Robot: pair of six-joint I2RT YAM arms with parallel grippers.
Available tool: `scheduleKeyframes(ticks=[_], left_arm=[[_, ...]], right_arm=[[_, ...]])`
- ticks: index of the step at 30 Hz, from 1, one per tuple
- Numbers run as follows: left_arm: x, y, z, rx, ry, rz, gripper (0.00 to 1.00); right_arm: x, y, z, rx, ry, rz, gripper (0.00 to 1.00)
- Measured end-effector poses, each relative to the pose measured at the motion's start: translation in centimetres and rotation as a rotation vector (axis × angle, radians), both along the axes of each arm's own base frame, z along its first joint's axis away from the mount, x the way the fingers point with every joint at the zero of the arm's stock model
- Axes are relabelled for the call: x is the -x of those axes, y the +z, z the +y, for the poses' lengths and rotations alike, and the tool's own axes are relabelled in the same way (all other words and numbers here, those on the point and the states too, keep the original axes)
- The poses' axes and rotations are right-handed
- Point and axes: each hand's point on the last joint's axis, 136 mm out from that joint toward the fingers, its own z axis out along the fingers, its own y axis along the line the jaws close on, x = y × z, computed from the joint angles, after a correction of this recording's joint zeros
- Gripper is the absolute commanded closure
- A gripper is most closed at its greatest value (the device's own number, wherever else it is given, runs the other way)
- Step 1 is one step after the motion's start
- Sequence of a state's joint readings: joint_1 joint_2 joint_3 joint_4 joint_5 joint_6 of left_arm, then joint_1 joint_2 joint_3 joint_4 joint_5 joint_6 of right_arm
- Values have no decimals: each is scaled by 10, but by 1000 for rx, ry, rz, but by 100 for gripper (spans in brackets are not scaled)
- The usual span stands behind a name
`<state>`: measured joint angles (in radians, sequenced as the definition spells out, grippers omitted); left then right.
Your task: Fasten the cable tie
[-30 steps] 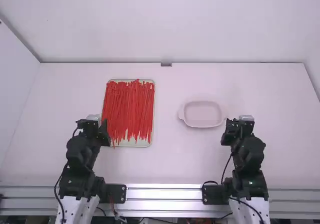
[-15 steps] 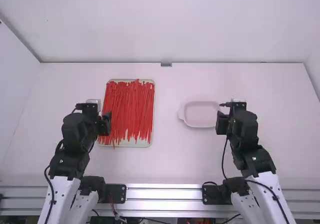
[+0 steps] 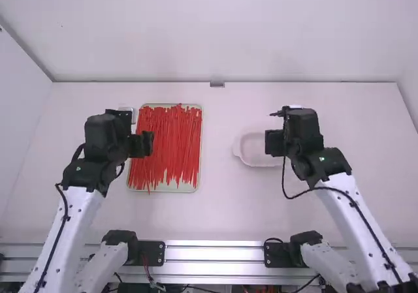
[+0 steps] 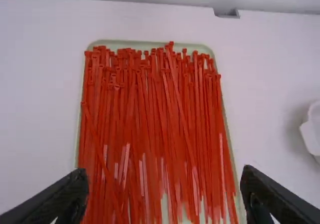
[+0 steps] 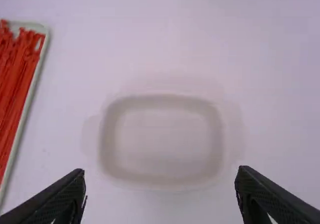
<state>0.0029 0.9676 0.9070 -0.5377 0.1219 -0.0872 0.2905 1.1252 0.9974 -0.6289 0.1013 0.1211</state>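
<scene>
- The red cable ties (image 3: 166, 146) are lying in a dense bundle on a pale green tray (image 3: 196, 107), left of the table's (image 3: 228, 195) middle. They are running lengthwise from near to far, and the bundle is covering almost all of the tray.
- None of the ties is sitting in a claw, and the ties in view are lying straight and unfastened.
- The left gripper (image 4: 162, 184) is hanging over the near left part of the tray. Its fingers are standing wide apart and holding nothing, with the near ends of the ties showing between them.
- The right gripper (image 5: 160, 174) is hanging over a shallow white dish (image 5: 220, 134), its fingers also spread wide and holding nothing.
- The dish is sitting right of the tray, well apart from it.
- A small grey bracket (image 3: 217, 83) is sitting at the table's far edge, near its middle.
</scene>
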Motion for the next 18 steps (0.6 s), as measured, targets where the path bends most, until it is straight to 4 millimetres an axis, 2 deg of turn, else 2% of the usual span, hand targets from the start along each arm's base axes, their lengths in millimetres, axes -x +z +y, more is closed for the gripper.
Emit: scheduleKeyframes(ticks=[7,12,18], left_arm=[[-28,9,4,5,34,-3,7],[-38,6,5,4,42,35,3],[-42,2,5,3,42,69,1]], right_arm=[[-11,-2,22,11,52,73,7],[-17,-5,31,18,58,122,3],[-14,-11,44,36,86,167,1]])
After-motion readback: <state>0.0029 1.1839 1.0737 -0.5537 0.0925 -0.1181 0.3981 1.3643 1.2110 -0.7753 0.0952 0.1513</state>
